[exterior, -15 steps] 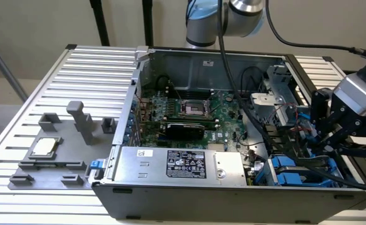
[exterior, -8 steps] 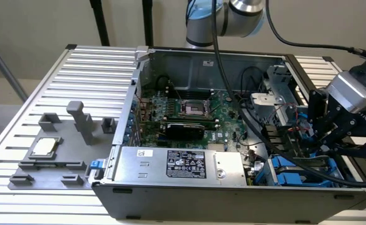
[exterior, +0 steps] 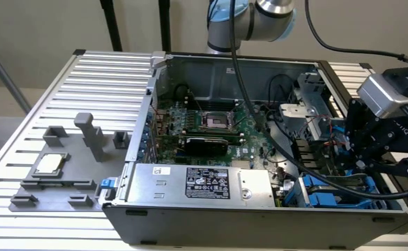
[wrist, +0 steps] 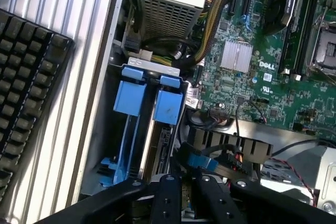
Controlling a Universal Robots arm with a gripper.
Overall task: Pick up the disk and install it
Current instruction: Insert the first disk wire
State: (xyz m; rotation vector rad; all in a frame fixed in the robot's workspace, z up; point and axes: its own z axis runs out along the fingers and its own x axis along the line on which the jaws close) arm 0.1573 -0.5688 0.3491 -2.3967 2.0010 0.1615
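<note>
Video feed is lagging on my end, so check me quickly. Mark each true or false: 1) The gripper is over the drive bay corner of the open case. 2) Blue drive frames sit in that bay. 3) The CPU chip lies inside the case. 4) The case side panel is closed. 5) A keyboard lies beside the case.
1) True: the gripper hangs over the bay at the exterior view's right.
2) True: blue frames stand in the bay.
3) False: the CPU chip lies on the grey fixture outside the computer case.
4) False: the case is open, motherboard exposed.
5) True: a keyboard lies alongside.
</note>
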